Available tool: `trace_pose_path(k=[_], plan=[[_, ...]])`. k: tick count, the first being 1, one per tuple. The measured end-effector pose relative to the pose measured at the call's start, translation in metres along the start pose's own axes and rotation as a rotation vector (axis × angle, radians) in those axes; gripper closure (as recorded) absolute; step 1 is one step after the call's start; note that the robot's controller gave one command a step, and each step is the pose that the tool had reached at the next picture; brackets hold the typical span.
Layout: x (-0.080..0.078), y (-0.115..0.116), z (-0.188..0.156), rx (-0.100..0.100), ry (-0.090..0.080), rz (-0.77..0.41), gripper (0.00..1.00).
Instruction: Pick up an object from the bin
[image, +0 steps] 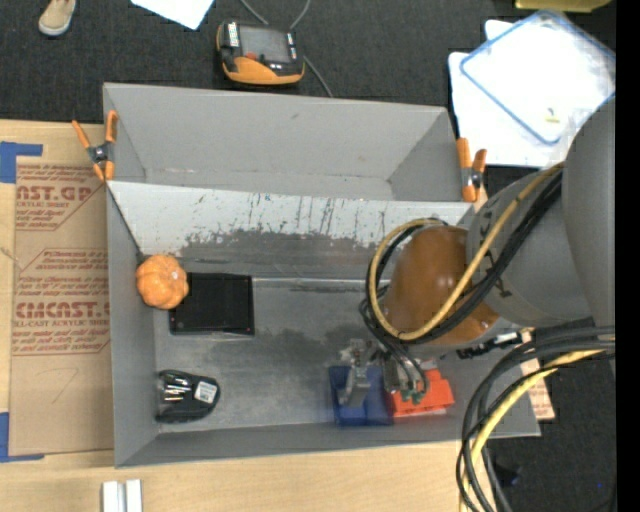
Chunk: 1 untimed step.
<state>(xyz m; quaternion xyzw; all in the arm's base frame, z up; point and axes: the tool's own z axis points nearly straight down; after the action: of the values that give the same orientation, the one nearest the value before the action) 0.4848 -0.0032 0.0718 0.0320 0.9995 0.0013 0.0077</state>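
Gripper (380, 378) low over the near right corner of the bin (280, 130), right on top of two blocks.

The gripper sits at the seam between a blue block (352, 403) and an orange-red block (428, 398). The two lie side by side, touching, against the near wall, blue on the left. The gripper overlaps the top edges of both. Whether it is spread or closed can't be told, and nothing is seen pinched in it. The orange wrist cover (430, 280) and looped cables (385, 265) hang just above it. Well apart on the left side: an orange pumpkin-shaped ball (162, 281) touching the left edge of a flat black box (212, 303), and a small black and silver object (185, 395) alone in the near left corner.
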Motion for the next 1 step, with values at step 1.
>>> trace_pose_path(k=[1], plan=[[0.0026, 0.0002, -0.0331, 0.0, 0.01, 0.0, 1.0]])
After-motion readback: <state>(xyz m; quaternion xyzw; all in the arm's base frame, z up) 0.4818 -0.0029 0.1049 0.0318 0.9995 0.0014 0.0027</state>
